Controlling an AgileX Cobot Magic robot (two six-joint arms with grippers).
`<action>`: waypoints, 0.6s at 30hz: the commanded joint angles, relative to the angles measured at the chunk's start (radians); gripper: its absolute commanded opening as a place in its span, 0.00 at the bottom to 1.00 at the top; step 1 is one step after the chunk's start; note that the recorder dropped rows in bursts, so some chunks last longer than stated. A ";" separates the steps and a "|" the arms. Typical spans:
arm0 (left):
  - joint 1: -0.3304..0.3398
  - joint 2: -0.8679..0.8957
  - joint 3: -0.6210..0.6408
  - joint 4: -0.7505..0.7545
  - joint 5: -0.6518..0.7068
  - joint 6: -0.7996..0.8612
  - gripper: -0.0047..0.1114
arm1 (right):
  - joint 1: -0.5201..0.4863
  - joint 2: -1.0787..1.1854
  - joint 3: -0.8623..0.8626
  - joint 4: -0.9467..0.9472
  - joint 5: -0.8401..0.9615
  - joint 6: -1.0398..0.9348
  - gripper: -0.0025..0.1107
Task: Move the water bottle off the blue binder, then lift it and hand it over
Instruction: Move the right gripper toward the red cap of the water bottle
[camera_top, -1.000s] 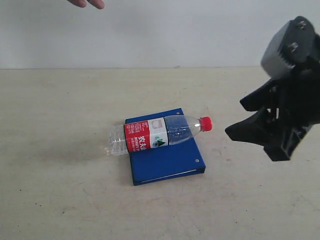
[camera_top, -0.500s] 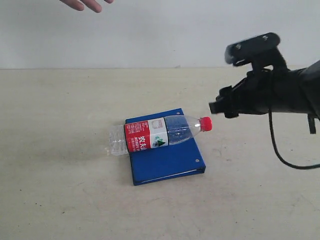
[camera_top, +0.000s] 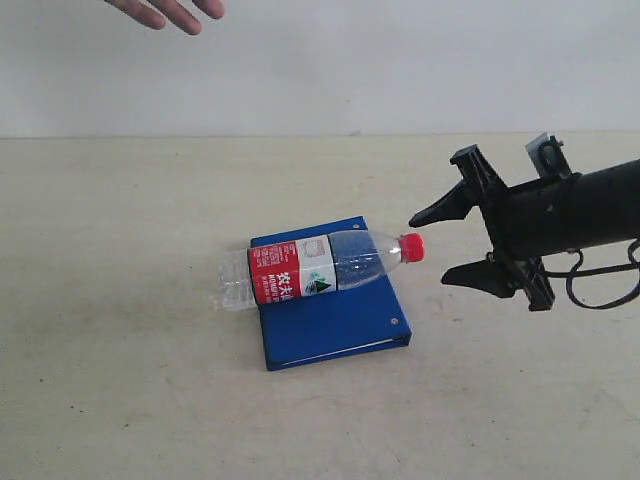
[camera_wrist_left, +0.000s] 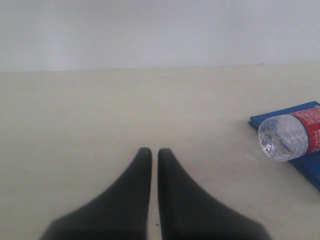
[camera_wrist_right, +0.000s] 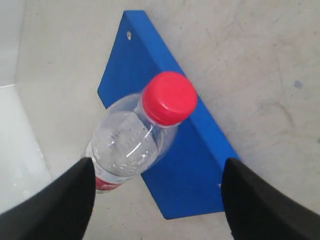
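The right hand (camera_top: 429, 251) points in level from the right, fingers spread wide and empty, its tips just short of the red cap (camera_top: 412, 247) of the water bottle (camera_top: 300, 268). The bottle lies on its side across the blue binder (camera_top: 340, 320), base overhanging the binder's edge. The left hand (camera_wrist_left: 154, 151) is closed on nothing, high over the surface (camera_top: 120, 220).

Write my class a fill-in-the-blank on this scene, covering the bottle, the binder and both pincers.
The water bottle lies on the ____ binder.
Its cap is ____.
The right pincer, facing the cap, is ____.
The left pincer is ____.
Missing words: blue; red; open; shut.
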 joint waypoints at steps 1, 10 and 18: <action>0.001 -0.003 -0.001 0.001 0.003 0.004 0.08 | -0.006 0.057 -0.009 0.111 0.017 -0.048 0.58; 0.001 -0.003 -0.001 0.001 0.003 0.004 0.08 | -0.006 0.152 -0.024 0.267 0.018 -0.218 0.58; 0.001 -0.003 -0.001 0.001 0.003 0.004 0.08 | 0.006 0.154 -0.060 0.267 -0.012 -0.228 0.58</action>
